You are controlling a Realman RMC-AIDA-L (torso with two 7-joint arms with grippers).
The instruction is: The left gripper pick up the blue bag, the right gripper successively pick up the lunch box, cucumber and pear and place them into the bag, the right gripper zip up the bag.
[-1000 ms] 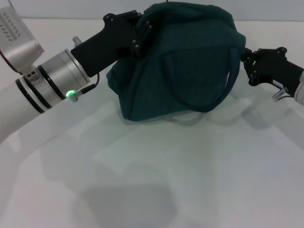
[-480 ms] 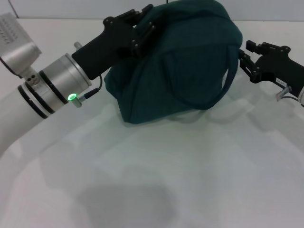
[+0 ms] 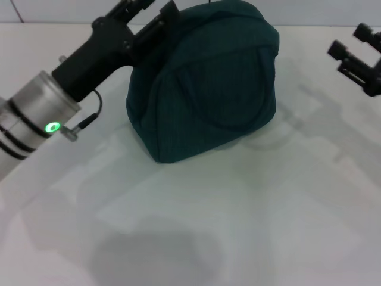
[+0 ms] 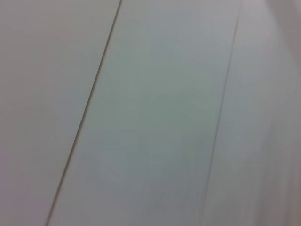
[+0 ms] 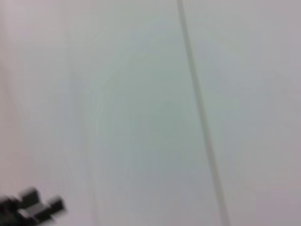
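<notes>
The blue bag (image 3: 205, 80) sat zipped on the white table (image 3: 238, 226), toward twelve o'clock. At its ten o'clock the left gripper (image 3: 156, 13) hung open in the air by the bag's top corner. At three o'clock, well apart, the right gripper (image 3: 357, 50) hung with fingers spread.

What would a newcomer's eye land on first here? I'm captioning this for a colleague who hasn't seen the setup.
The blue bag, a bulging dark teal mound, sits upper centre on the white table. The left gripper reaches in from the left toward the bag's top edge, a green light glowing on its silver arm. The right gripper hangs apart at the far right.
</notes>
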